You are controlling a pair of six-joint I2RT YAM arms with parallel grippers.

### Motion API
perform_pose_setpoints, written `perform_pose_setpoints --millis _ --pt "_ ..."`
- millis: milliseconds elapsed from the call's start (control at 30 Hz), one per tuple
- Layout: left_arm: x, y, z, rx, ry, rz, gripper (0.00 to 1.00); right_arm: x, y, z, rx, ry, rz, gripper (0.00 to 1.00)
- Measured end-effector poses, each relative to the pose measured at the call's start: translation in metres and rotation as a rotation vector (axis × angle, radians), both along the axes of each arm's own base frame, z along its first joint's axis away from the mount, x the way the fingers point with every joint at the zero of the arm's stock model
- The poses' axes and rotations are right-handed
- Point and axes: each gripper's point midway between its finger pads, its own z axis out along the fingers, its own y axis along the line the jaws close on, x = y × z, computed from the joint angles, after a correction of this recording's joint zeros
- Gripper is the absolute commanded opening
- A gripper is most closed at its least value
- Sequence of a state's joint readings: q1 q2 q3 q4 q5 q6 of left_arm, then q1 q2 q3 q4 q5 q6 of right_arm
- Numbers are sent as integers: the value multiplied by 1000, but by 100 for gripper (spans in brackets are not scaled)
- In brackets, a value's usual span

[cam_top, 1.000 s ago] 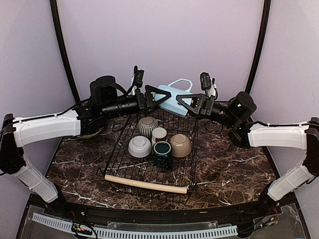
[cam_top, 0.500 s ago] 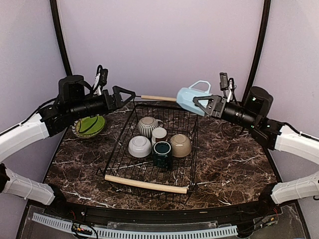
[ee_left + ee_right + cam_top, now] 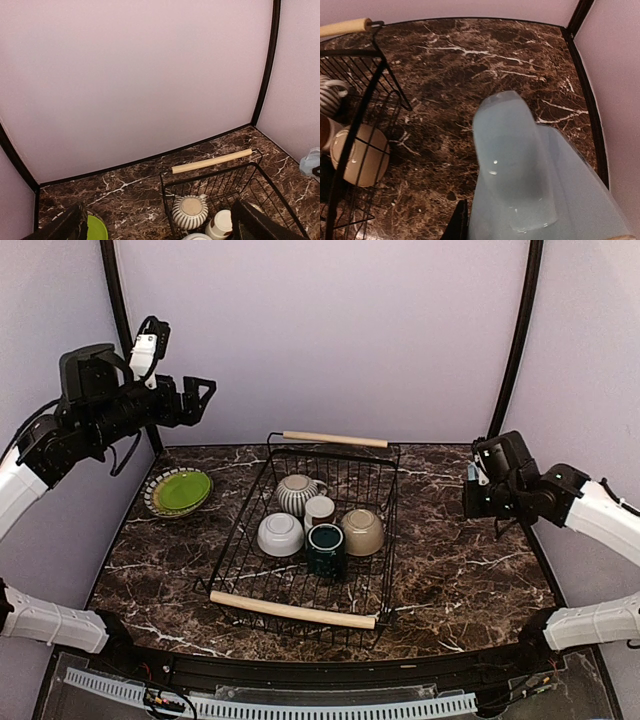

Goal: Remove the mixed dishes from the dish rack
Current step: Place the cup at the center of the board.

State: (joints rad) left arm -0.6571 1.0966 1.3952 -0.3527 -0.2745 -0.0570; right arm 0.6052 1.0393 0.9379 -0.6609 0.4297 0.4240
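The black wire dish rack (image 3: 252, 508) with wooden handles stands mid-table. It holds a grey-striped mug (image 3: 297, 494), a small white-brown cup (image 3: 319, 510), a white bowl (image 3: 280, 534), a dark-teal mug (image 3: 326, 548) and a beige bowl (image 3: 362, 531). My right gripper (image 3: 474, 502) is right of the rack, well above the table, shut on the light-blue mug (image 3: 530, 175), which fills the right wrist view beside one black finger (image 3: 460, 222). My left gripper (image 3: 202, 396) is open and empty, raised high at the far left. A green plate (image 3: 181, 491) lies on another plate left of the rack.
In the left wrist view I see the rack's far handle (image 3: 212, 162), the striped mug (image 3: 190, 211) and the green plate (image 3: 96, 229). Black frame posts (image 3: 515, 340) and purple walls enclose the table. Bare marble (image 3: 470, 580) lies right of the rack.
My right gripper carried the light-blue mug from above the rack's far edge to the right and down. My left gripper let go earlier and swung up and away to the far left.
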Motion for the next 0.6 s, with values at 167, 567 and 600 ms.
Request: perform_pose_setpoints --millis 167,567,600 --pt "9 11 -40 135 11 70 99 7 -27 -33 -85 167 -57 0" --pt "7 26 -72 271 19 115 99 73 -61 -104 11 509 -83 0" --pt "7 26 -71 271 15 115 99 76 -63 -111 20 534 -84 0"
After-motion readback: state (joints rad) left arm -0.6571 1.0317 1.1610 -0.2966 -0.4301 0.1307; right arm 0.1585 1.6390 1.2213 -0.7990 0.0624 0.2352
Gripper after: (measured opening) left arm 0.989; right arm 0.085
